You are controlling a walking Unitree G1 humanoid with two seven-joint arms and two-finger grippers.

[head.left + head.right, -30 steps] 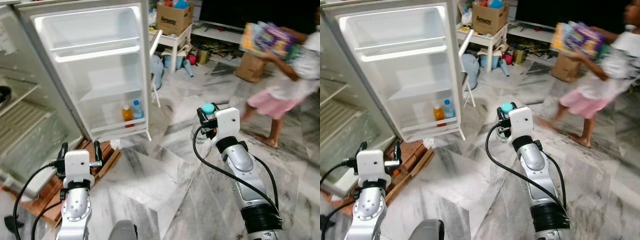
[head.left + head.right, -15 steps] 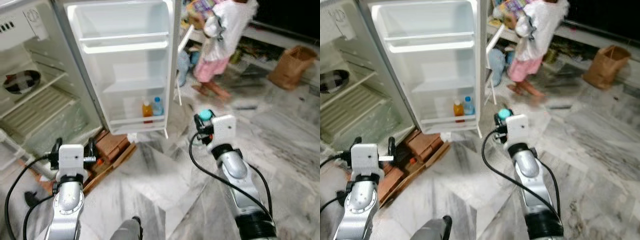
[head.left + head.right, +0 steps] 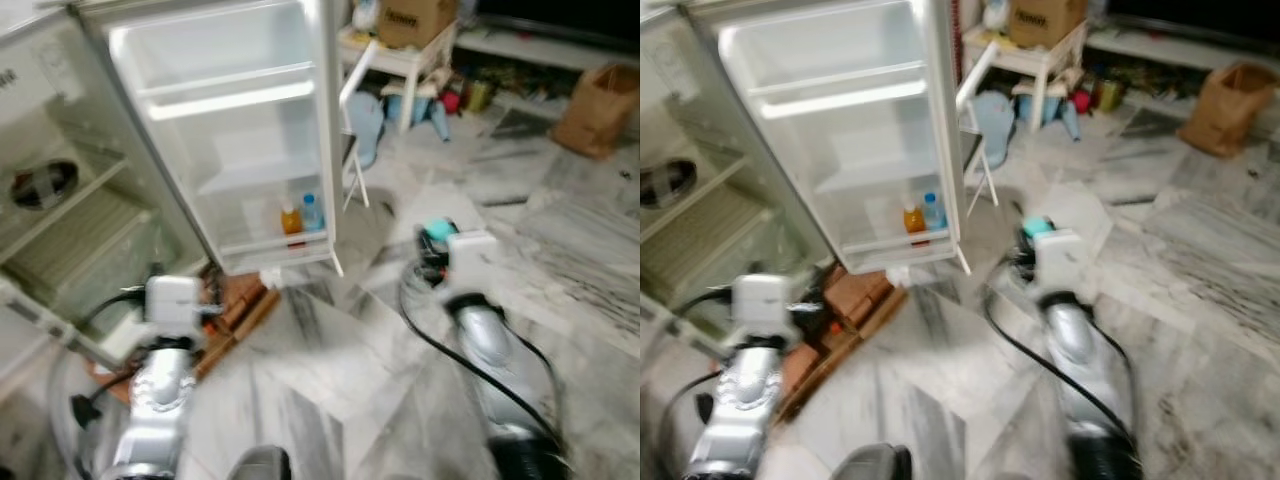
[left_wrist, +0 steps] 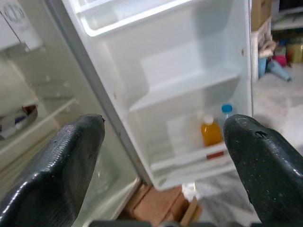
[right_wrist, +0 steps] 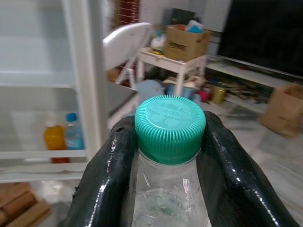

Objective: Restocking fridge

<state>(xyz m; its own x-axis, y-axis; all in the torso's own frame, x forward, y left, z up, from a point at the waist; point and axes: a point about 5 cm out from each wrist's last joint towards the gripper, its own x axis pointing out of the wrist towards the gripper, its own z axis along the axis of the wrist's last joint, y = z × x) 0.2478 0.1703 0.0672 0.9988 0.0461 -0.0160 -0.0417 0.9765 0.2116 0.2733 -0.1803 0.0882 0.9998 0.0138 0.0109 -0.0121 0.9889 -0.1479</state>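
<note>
The fridge door [image 3: 240,150] stands open, with an orange bottle [image 3: 291,220] and a blue-capped bottle [image 3: 311,212] side by side in its lowest shelf. My right gripper [image 5: 169,130] is shut on the neck of a clear bottle with a teal cap [image 5: 169,124], held upright over the marble floor to the right of the door [image 3: 437,231]. My left gripper [image 4: 165,137] is open and holds nothing; it points at the door shelves from low at the fridge's foot [image 3: 195,300]. A dark bowl [image 3: 40,183] sits on a shelf inside the fridge body.
Wooden blocks [image 3: 240,300] lie under the fridge's front edge. A white chair [image 3: 355,100], a white table bearing a cardboard box [image 3: 405,18] and a brown paper bag [image 3: 590,95] stand behind. Marble floor [image 3: 340,380] spreads between my arms.
The camera has swung and the picture is blurred. The person seen beside the white table has gone from view. The right gripper still holds the bottle; the left stays open.
</note>
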